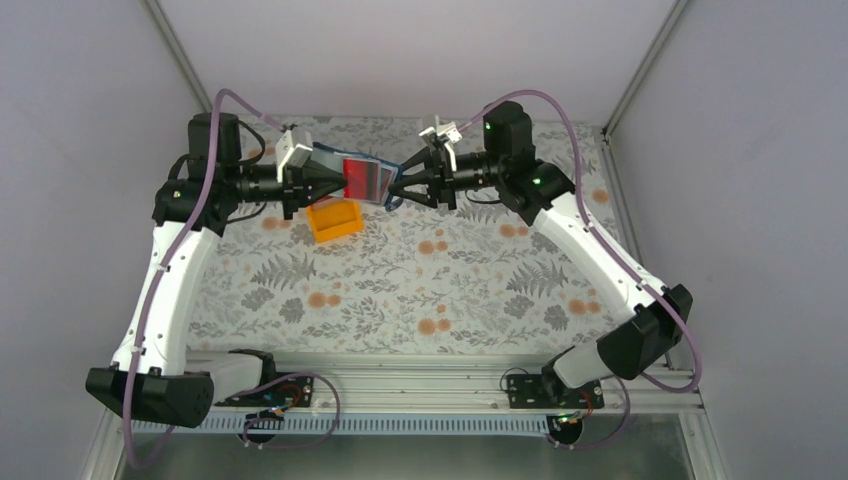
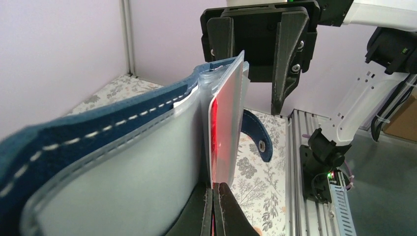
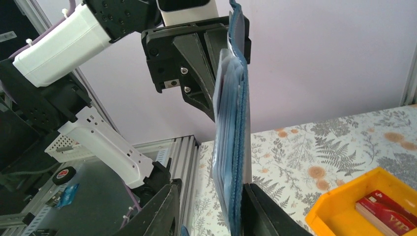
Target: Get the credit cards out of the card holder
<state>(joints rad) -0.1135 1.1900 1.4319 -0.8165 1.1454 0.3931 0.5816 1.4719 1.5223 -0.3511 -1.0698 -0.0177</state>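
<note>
We see the card holder held up in the air between the two arms, above the far side of the flowered table, opened out with its blue outside to one side and its grey lining to the other. The left pincer is clamped tight on the clear inner pocket leaf, where a red credit card sits upright in its sleeve. The right pincer faces it from the opposite side with its jaws apart, the holder's free edge standing between the two fingers; we cannot tell whether either finger touches it. The dark snap tab hangs off the far edge. Below, on the table, an orange tray holds other credit cards, lying flat.
</note>
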